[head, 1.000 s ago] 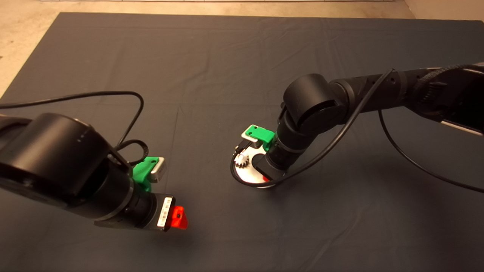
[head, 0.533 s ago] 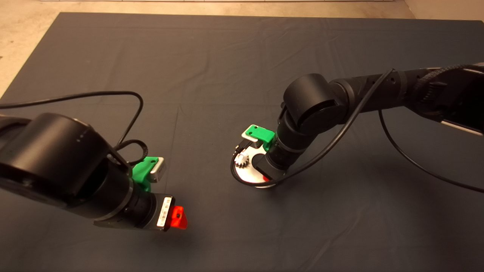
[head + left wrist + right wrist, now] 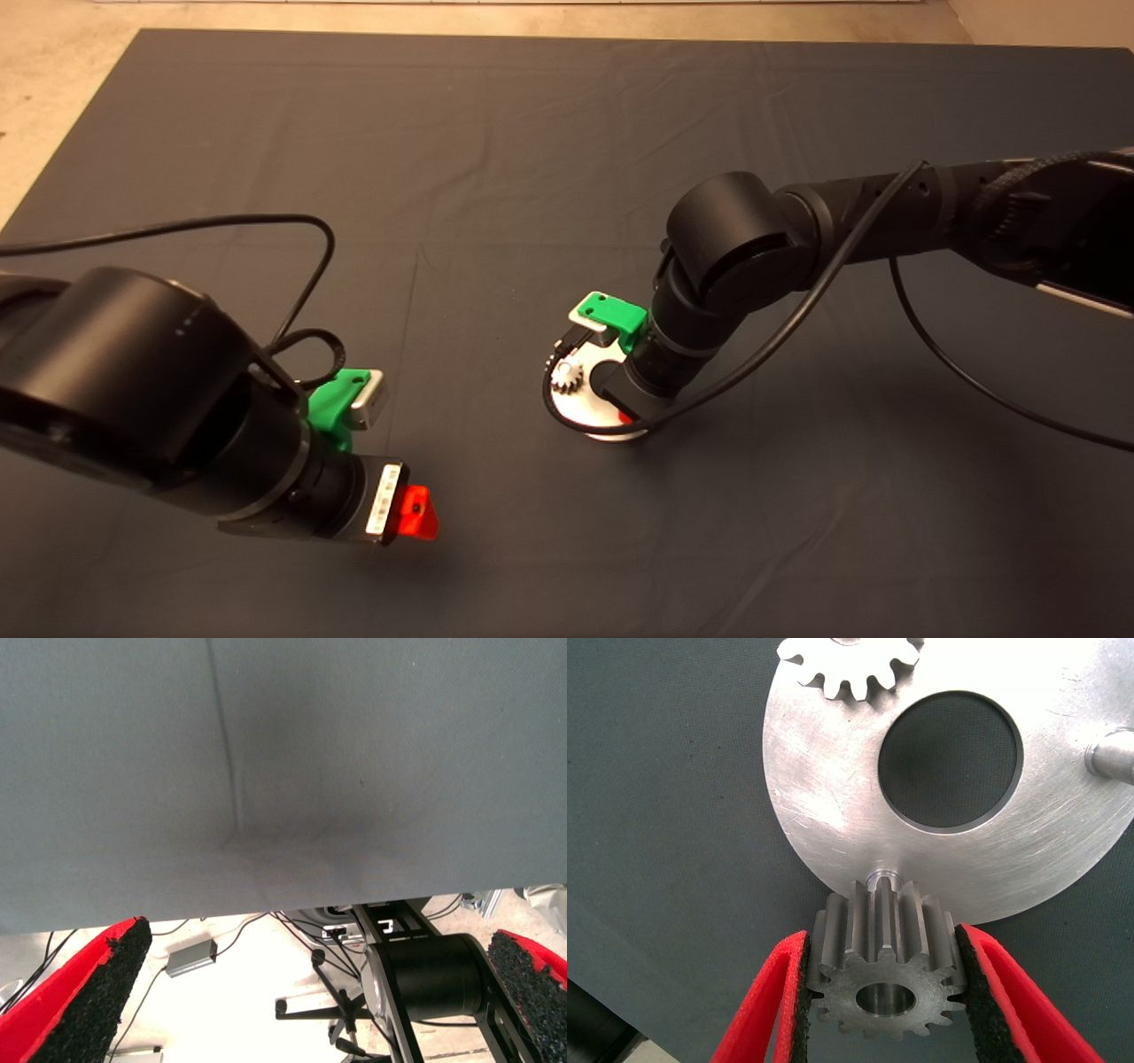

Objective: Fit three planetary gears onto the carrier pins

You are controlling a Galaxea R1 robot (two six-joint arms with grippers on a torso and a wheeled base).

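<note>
I see the right gripper (image 3: 879, 988) low over the disc (image 3: 580, 415) near the middle of the mat (image 3: 549, 159), and its two red fingers (image 3: 764, 1010) clamp one planetary gear (image 3: 883, 973) by the teeth on both sides. In the right wrist view this gear hangs just above a carrier pin (image 3: 881, 877) at the rim of the disc; the pin tip shows beside the gear, and I think the gear is not yet on it, though the angle is poor. Another gear (image 3: 850, 663) already sits on the disc across the large centre hole, and a bare pin (image 3: 1114, 755) stands at the far rim. The left gripper (image 3: 310, 988) waits over the near left part of the mat, fingers wide apart with nothing between them.
</note>
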